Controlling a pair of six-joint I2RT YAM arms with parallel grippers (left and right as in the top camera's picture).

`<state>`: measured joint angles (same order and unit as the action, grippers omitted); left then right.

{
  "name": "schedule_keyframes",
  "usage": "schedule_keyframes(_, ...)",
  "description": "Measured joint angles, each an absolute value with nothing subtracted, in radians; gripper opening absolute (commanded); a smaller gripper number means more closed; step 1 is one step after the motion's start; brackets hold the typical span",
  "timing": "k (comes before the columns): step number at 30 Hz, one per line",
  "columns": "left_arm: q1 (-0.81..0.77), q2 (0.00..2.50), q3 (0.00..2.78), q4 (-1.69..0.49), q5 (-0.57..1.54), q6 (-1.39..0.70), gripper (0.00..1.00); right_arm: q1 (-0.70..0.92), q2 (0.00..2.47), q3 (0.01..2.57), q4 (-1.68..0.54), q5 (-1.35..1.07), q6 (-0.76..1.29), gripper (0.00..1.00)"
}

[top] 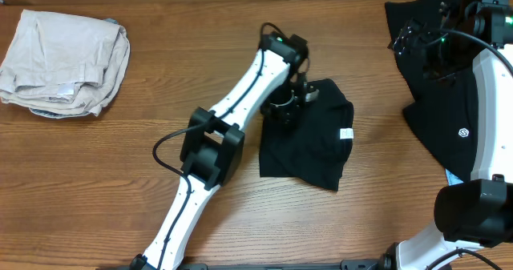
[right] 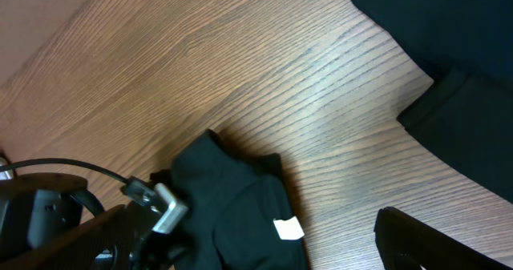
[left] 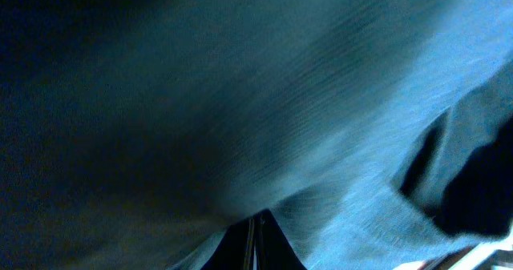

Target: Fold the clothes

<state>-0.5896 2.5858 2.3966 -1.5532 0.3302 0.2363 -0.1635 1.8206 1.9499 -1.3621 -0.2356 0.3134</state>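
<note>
Meanwhile, the plain black short-sleeved T-shirt (top: 309,146), roughly folded with its small white neck tag (top: 346,134) showing, lay mid-way across the wooden table (top: 160,102). At the shirt's upper-left corner, the left gripper (top: 287,103) was pinched shut on its fabric. Well right of the shirt, the right gripper (top: 413,42) hung with fingers wide and empty above a heap of black fabric garments (top: 449,110).

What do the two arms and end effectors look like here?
Both have long white links joined by boxy black joint housings. The left arm has a dark strip along its white link and a black cable looping out beside one housing. The right arm shows a green light and thin black cables. The left end effector is black.
</note>
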Motion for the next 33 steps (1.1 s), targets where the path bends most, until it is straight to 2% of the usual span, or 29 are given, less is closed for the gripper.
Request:
schedule_keyframes(4, -0.628, 2.586, 2.396, -1.491, 0.310, 0.244, 0.04, -0.163, 1.821, 1.950, -1.362, -0.233, 0.313, 0.99)
schedule_keyframes(13, -0.668, 2.586, 2.396, -1.409, 0.094, 0.242, 0.04, -0.163, 1.821, 1.950, -1.371, -0.216, 0.313, 0.99)
schedule_keyframes(24, -0.559, 2.552, 2.307, -1.272, -0.103, 0.224, 0.04, -0.163, 1.821, 1.950, -1.370, -0.206, 0.302, 0.99)
schedule_keyframes(28, -0.462, 2.545, 2.284, -1.243, -0.205, 0.215, 0.27, -0.163, 1.821, 1.950, -1.369, -0.205, 0.297, 0.99)
schedule_keyframes(33, -0.334, 2.545, 2.280, -1.184, -0.350, 0.210, 0.26, -0.163, 1.821, 1.950, -1.362, -0.205, 0.294, 0.99)
